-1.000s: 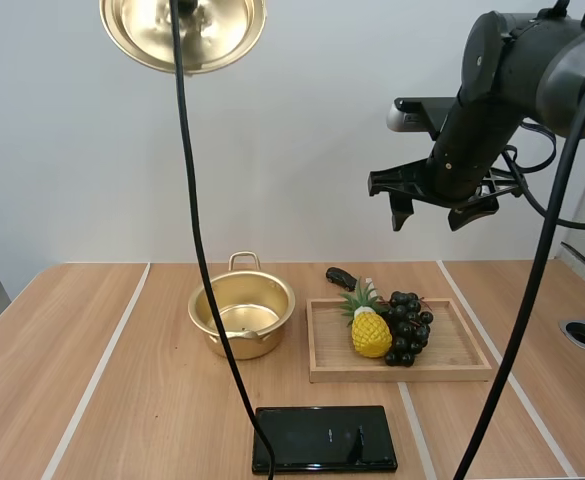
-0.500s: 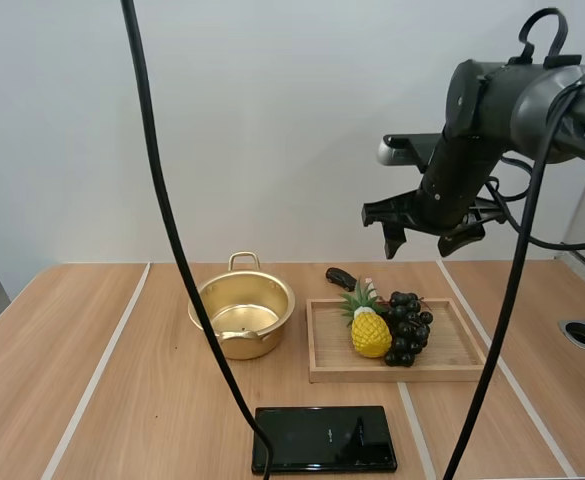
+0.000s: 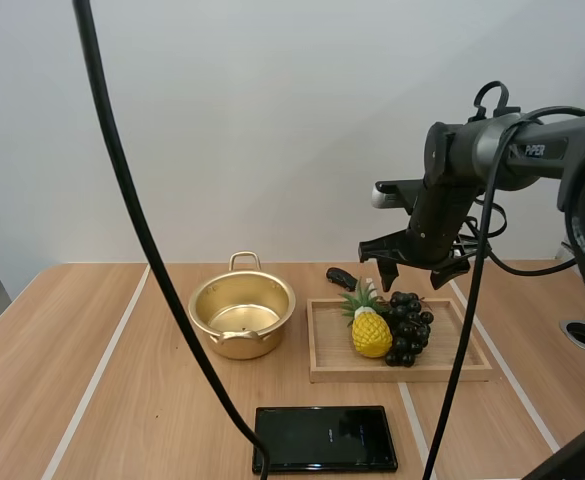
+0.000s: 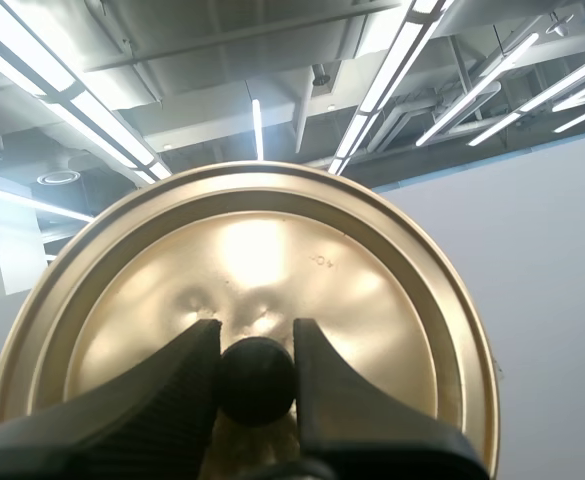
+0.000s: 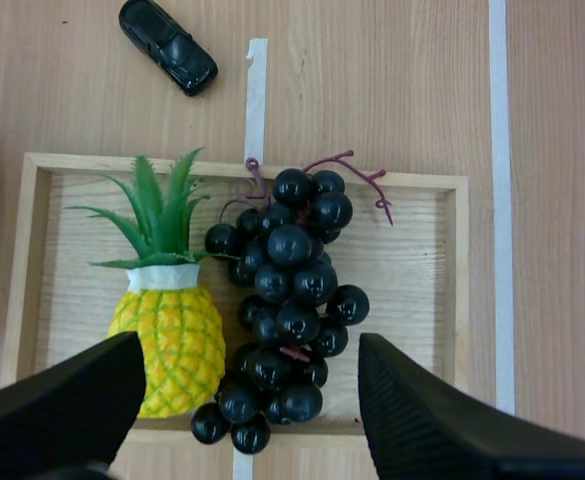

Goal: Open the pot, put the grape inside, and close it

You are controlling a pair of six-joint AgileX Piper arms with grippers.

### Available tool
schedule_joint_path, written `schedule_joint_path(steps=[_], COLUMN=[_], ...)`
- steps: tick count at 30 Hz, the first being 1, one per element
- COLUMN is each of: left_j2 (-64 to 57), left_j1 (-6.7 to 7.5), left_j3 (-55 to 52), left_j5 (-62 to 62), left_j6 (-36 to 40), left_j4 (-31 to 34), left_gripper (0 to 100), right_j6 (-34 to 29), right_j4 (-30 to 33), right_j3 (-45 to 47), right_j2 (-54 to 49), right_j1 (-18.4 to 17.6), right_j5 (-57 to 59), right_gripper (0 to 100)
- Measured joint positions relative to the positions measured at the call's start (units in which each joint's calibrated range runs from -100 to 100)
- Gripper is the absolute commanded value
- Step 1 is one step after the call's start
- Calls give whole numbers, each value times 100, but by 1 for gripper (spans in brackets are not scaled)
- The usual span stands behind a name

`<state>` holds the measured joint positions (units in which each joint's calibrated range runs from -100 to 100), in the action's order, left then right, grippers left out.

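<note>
firmly, left jaws pinch lid (image 4: 272, 250), grapes (image 5: 292, 290) untouched

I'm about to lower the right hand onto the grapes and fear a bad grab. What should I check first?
1. Right hand open: ok.
2. It hangs above the grapes: ok, the bunch sits between its fingers.
3. Pineapple clear of the grasp: not ok, it lies close beside the bunch on the wooden tray and may get caught.
4. Pot uncovered: ok.
5. Lid secured: ok, left hand pinches its knob.
</note>
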<state>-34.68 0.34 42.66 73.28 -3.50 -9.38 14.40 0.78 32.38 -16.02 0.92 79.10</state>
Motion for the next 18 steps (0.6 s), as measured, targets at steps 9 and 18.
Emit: schedule_joint_path(steps=[9, 18], left_j2=[0, 0], left_j1=[0, 0], left_j3=[146, 146], left_j5=[105, 136], left_j6=[19, 19], left_j4=[11, 11], left_gripper=[0, 0], right_j6=[-172, -196], right_j4=[0, 0], right_j3=[0, 0], right_j2=[522, 1085], right_j1=[14, 14], right_j5=[-484, -792], right_gripper=[100, 100])
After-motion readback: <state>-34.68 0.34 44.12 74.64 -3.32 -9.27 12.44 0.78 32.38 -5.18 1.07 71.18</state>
